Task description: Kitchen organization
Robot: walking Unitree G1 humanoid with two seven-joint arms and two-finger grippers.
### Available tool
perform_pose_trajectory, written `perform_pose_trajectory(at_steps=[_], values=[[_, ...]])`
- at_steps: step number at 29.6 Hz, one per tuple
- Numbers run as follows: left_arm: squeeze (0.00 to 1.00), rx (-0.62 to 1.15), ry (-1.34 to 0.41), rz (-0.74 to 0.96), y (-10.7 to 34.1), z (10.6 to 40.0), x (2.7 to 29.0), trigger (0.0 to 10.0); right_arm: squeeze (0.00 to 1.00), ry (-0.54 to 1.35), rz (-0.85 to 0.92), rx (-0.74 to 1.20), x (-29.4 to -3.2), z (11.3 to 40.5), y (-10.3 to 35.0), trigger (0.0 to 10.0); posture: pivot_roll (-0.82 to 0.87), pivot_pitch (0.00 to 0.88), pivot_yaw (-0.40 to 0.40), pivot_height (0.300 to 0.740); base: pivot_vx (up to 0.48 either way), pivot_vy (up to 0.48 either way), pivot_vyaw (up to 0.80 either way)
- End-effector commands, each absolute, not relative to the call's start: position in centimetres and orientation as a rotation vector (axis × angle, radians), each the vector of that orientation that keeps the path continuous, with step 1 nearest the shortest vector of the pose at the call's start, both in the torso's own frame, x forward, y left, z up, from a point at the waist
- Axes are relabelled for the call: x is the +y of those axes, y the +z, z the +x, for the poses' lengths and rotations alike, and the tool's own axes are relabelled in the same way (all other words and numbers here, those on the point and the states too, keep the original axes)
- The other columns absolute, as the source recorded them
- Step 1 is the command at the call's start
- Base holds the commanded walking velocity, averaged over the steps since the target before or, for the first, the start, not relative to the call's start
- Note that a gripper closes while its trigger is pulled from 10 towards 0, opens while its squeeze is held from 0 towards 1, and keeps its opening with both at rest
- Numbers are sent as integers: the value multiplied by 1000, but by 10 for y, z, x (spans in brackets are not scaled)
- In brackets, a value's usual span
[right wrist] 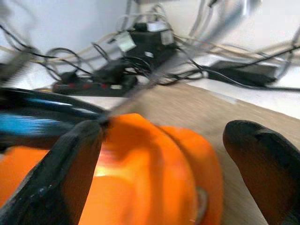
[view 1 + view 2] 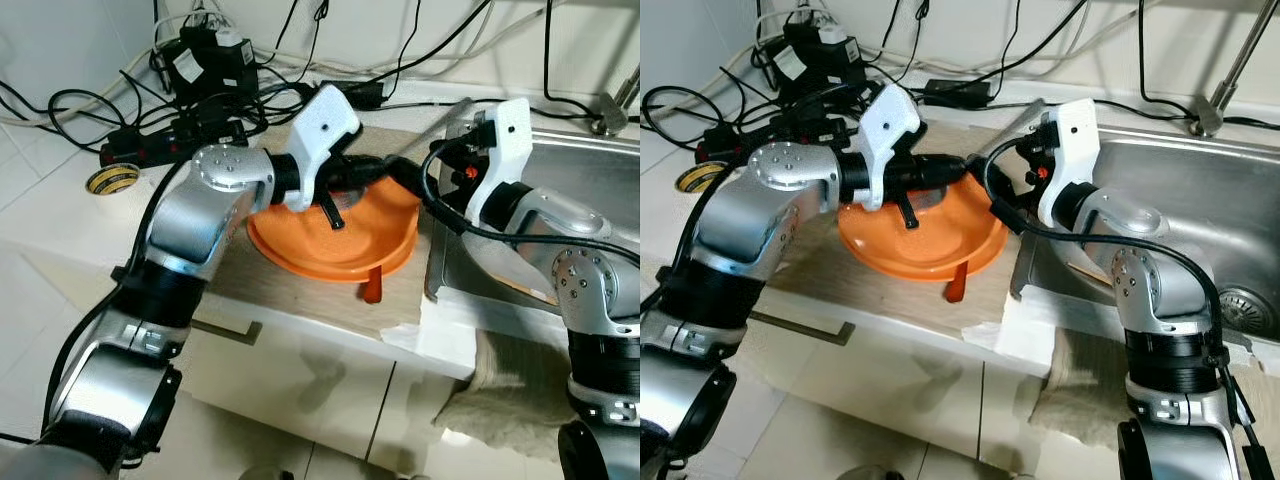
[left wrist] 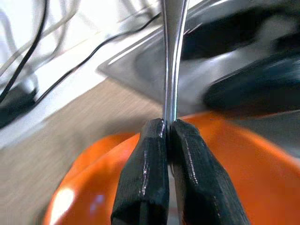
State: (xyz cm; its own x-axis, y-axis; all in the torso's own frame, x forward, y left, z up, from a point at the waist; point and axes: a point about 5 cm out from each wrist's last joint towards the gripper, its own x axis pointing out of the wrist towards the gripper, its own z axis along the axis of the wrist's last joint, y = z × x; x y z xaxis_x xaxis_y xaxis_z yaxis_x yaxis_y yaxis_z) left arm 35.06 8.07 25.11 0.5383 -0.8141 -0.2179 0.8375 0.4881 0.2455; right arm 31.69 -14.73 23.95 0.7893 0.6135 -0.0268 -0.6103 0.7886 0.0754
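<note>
Big stainless steel sink basin (image 2: 1200, 210) sits off behind the right claw, and the pale wood-grain countertop (image 2: 270, 275) runs under both arms. On that counter, right beneath the 2 claws, is the wide shallow orange plastic bowl (image 2: 335, 240), with a small red-brown tab (image 2: 373, 288) poking out at its near rim. It looks parked there as the working spot, close to the sink edge so either arm can reach it.

Left claw (image 3: 169, 140) now: its 2 black fingers (image 3: 143, 183) are pinched together on a thin shiny metal utensil handle (image 3: 172, 61), no gap at all, the handle standing straight out from the tips toward the sink. My read is that it is held up over the bowl so the right arm can get at it, a hand-over or a steadying hold, though that is a guess.

Right claw (image 1: 164, 154) hovers just beside the bowl's rim on the sink side, facing the left one. Its 2 fingers are spread wide with nothing between them, the orange bowl showing straight through the gap. The picture is blurred, so whether a fingertip brushes the rim I cannot tell.

Beyond the left claw, against the wall, lies a tangle of black cables and power strip (image 2: 180, 130), with a small roll of yellow tape (image 2: 112, 180) further out.
</note>
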Motion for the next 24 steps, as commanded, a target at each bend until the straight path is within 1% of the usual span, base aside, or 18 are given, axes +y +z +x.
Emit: perform_pose_trajectory(at_steps=[1, 6, 10, 18, 24], values=[[0, 53, -962, 351, 260, 356, 87, 0, 0, 696, 60, 41, -142, 313, 243, 10000, -48, 0, 81, 740, 0, 0, 0], [0, 56, -961, 354, 258, 361, 86, 0, 0, 706, 59, 44, -142, 310, 243, 10000, -55, 0, 82, 740, 0, 0, 0], [0, 57, -991, 354, 255, 358, 82, 0, 0, 704, 58, 41, -142, 310, 243, 10000, -57, 0, 83, 740, 0, 0, 0], [0, 22, -1095, 324, 258, 342, 70, 0, 0, 655, 49, 26, -147, 315, 244, 10000, -52, 0, 80, 740, 0, 0, 0], [0, -8, -1116, 309, 265, 336, 68, 0, 0, 634, 38, 18, -148, 318, 244, 10000, -47, 0, 79, 740, 0, 0, 0]])
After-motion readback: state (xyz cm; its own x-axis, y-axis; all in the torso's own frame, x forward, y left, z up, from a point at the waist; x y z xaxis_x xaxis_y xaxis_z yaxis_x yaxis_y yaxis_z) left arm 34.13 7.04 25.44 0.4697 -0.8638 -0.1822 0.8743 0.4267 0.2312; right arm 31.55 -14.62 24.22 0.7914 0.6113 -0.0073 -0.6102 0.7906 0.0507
